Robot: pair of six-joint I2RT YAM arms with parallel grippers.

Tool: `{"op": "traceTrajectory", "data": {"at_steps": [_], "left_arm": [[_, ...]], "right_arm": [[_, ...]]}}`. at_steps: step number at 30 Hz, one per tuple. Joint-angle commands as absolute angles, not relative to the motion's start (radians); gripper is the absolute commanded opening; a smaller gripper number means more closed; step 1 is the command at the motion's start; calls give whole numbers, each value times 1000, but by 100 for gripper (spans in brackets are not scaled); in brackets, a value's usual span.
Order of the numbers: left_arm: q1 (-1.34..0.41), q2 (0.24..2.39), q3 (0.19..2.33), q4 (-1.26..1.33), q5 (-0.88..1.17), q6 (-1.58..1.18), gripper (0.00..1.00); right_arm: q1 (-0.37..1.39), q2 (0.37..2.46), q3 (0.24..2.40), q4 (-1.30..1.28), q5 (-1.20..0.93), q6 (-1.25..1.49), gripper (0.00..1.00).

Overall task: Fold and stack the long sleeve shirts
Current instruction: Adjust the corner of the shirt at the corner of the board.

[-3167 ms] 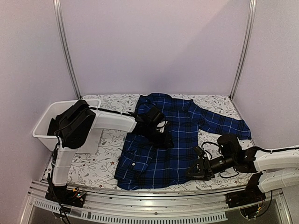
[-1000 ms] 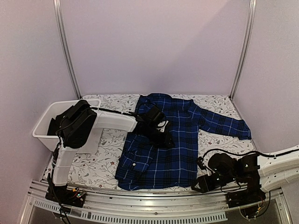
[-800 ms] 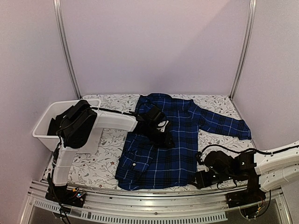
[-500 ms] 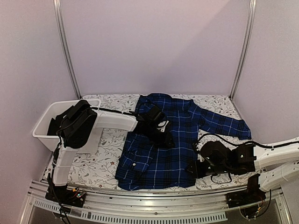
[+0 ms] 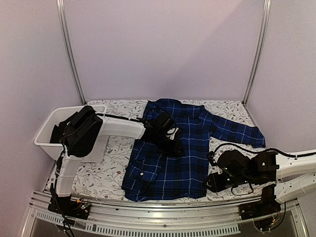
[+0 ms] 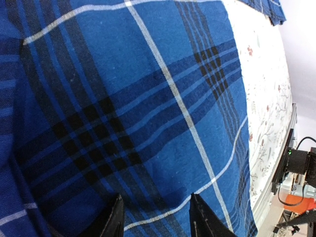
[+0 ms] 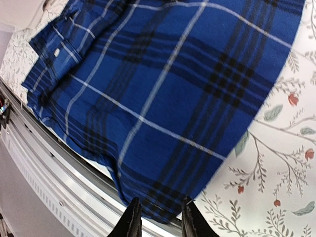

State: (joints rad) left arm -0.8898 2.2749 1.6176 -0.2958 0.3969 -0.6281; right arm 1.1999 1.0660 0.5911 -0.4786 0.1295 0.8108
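Note:
One long sleeve shirt (image 5: 168,168), navy blue plaid with white lines, lies spread on the floral table cover, its left sleeve folded in and its right sleeve (image 5: 237,130) stretched out to the right. My left gripper (image 5: 171,144) rests on the shirt's middle; in the left wrist view its jaws (image 6: 157,217) stand open over flat plaid cloth (image 6: 148,98). My right gripper (image 5: 209,183) is low at the shirt's near right hem corner. In the right wrist view that corner (image 7: 163,205) lies between the gripper's (image 7: 160,219) two fingers, which stand a little apart. No other shirt shows.
A white bin (image 5: 49,129) stands at the left, partly behind the left arm. A metal rail (image 5: 148,217) runs along the near table edge, just below the shirt's hem (image 7: 49,163). Bare floral cover (image 7: 276,163) lies to the right of the shirt.
My right gripper has shifted only a little beside the shirt's near right hem corner, and its jaws have narrowed. The left arm and the shirt have stayed still.

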Motion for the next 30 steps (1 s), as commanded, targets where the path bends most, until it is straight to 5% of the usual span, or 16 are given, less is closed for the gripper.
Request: {"op": "traceTrajectory", "data": {"at_steps": [1, 8, 24, 28, 30], "left_arm": [[-883, 2296, 1600, -304, 404, -613, 45], [-876, 2299, 1605, -302, 404, -615, 45], [-870, 2306, 1609, -307, 403, -615, 45], [-869, 2306, 1608, -305, 402, -616, 45], [-868, 2304, 1606, -304, 402, -616, 45]], "right_arm": [[1227, 979, 459, -479, 40, 809, 28], [1282, 1010, 408, -438, 87, 813, 30], [1347, 1282, 497, -284, 210, 798, 54], [1349, 1313, 514, -269, 215, 798, 53], [1349, 1320, 522, -282, 226, 801, 42]]}}
